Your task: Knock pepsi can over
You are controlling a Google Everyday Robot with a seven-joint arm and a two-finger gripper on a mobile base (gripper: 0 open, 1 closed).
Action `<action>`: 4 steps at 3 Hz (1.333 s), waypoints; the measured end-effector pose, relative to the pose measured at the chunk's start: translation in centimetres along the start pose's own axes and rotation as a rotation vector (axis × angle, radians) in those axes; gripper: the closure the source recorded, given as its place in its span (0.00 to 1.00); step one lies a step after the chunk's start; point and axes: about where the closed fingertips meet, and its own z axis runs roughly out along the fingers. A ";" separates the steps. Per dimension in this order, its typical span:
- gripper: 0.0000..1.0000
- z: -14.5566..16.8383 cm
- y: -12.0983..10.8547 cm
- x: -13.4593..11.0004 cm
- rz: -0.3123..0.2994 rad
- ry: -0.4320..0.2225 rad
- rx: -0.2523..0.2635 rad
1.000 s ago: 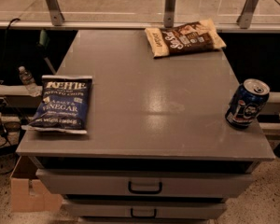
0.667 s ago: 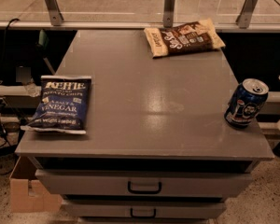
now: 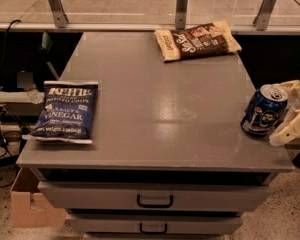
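Note:
The pepsi can, dark blue with a silver top, stands at the right edge of the grey table, upright. My gripper, cream-coloured, comes in from the right edge of the camera view and sits right beside the can's right side. One finger reaches down next to the can's base and another lies behind its top. The can lies between or just in front of them; I cannot tell if they touch it.
A flat blue chip bag lies at the table's left front. A brown chip bag lies at the back. Drawers are below the tabletop. A cardboard box sits on the floor at left. A railing runs behind.
My gripper has come into view from the right and closed in on the can's right side. The can has stayed at the table's right edge.

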 end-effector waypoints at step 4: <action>0.00 7.9 8.8 -19.6 -0.245 -0.443 -0.412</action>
